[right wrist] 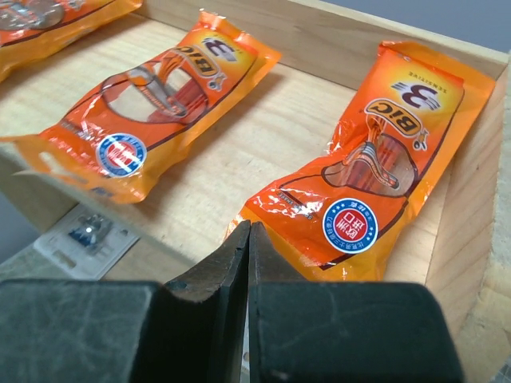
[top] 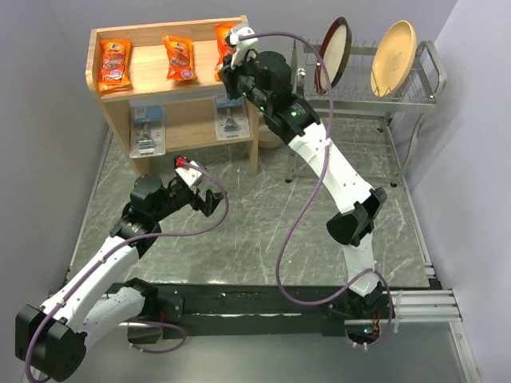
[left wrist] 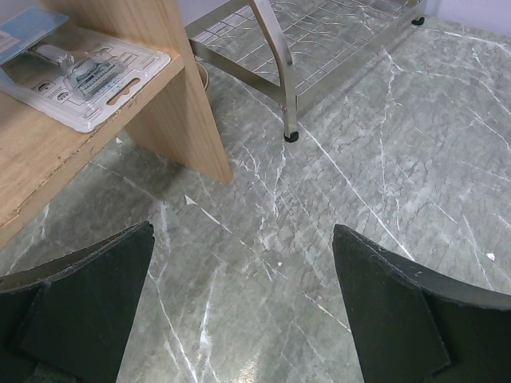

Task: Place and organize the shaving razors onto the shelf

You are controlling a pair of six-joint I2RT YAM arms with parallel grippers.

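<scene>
Right hand (right wrist: pixel 249 230) pressed together at orange pack (right wrist: pixel 375 159) on shelf (right wrist: pixel 231 171) | left hand (left wrist: pixel 242 243) spread above table (left wrist: pixel 375 136)

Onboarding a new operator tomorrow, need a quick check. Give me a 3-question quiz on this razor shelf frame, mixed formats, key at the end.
1. True or false: all three orange packs lie on the top tier of the shelf.
2. The left gripper is: A) open and empty, B) shut on a plate, C) shut on an orange pack.
3. How many clear blister packs sit on the lower tier?
Key: 1 true; 2 A; 3 two.
</scene>
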